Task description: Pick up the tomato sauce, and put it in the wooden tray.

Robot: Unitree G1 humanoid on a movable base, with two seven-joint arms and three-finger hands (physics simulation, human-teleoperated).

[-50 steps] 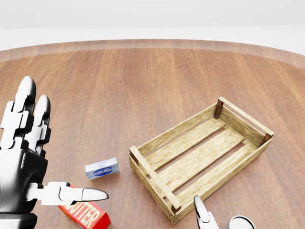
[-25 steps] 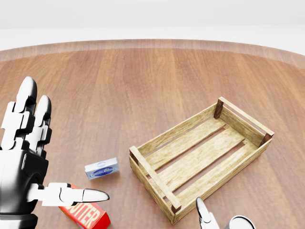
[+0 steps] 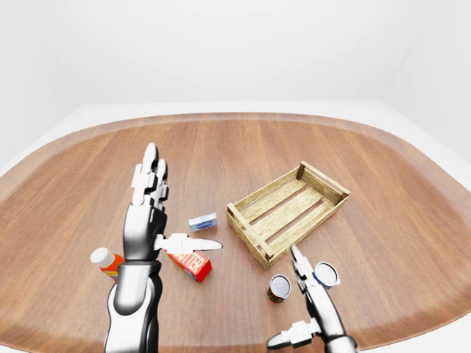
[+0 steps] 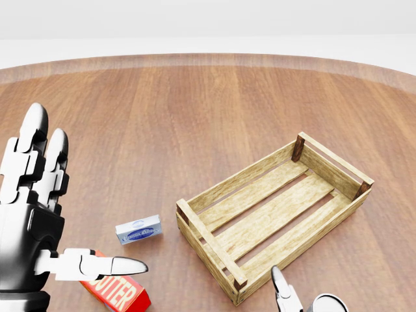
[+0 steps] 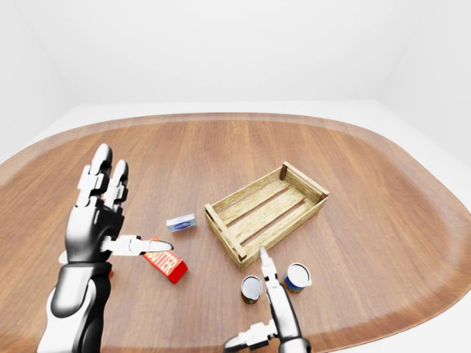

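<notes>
Tomato sauce (image 5: 252,289) upright nr right hand (image 5: 274,305), fingers spread, w/o contact.

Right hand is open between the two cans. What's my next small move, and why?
Probably ease the right hand left in the right-eye view onto the red-labelled can, likely the tomato sauce; the hand is open, gripping neither it nor the blue-labelled can.
</notes>
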